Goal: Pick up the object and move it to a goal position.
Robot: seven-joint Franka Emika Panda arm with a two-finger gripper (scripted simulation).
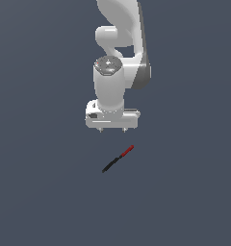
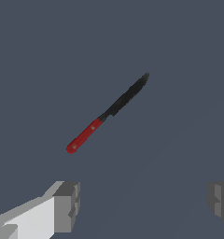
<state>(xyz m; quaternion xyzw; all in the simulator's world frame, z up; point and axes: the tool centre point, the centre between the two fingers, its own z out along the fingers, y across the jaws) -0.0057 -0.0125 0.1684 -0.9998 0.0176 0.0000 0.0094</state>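
The object (image 1: 118,158) is a thin rod-like tool with a black pointed part and a red end, lying flat on the dark grey floor. In the exterior view it lies diagonally, its red end up toward that view's right. The wrist view shows the object (image 2: 108,113) whole and untouched. My white gripper (image 1: 112,129) hangs above it, apart from it, with its short fingertips pointing down. Its grey fingers (image 2: 67,207) stand wide apart in the wrist view, open, with nothing between them.
The dark grey floor (image 1: 185,202) spreads flat all around. The white arm (image 1: 122,43) rises behind the gripper toward the top of the exterior view.
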